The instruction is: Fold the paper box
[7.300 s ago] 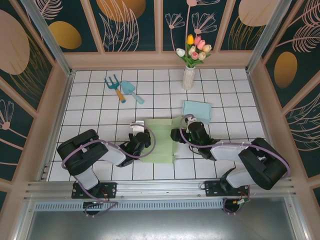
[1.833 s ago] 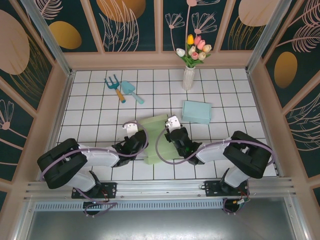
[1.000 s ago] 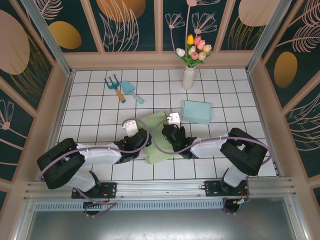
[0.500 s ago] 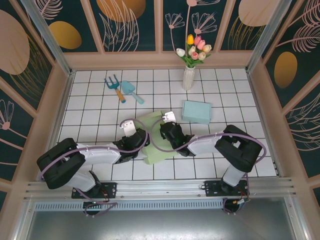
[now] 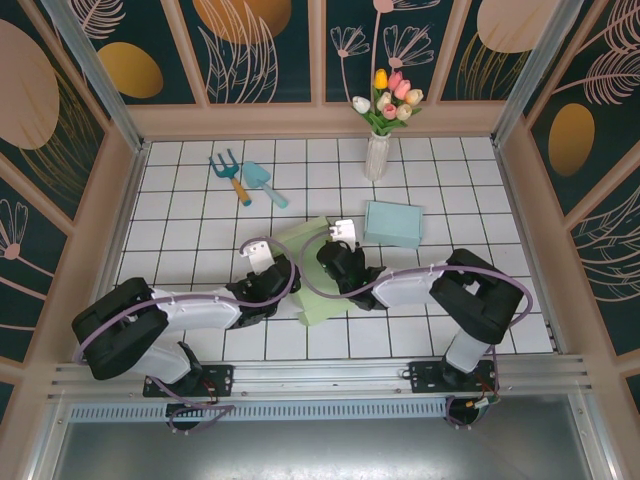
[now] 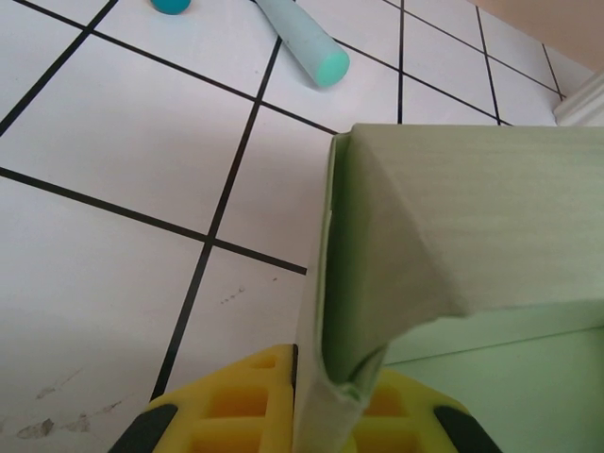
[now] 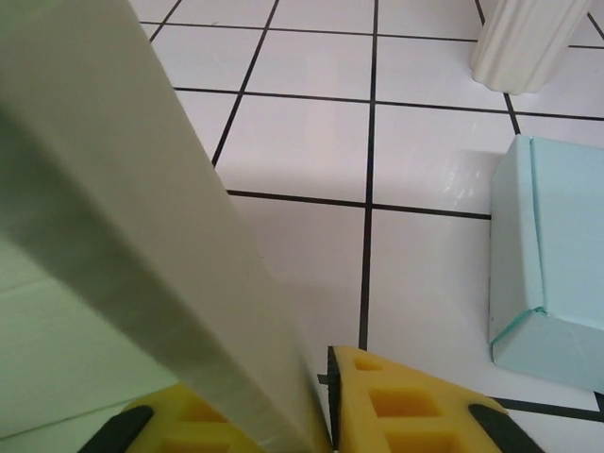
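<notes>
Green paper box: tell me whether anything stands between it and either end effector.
Nothing visible does. The left end effector pinches the left wall of the green paper box, and the right end effector pinches its right wall. The blue box and vase stand apart, farther back.

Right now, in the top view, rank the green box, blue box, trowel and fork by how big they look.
Largest: green box, even though it is partly covered.
Next: blue box.
Smallest: trowel and fork. They look about alike, so I won't rank one over the other.
</notes>
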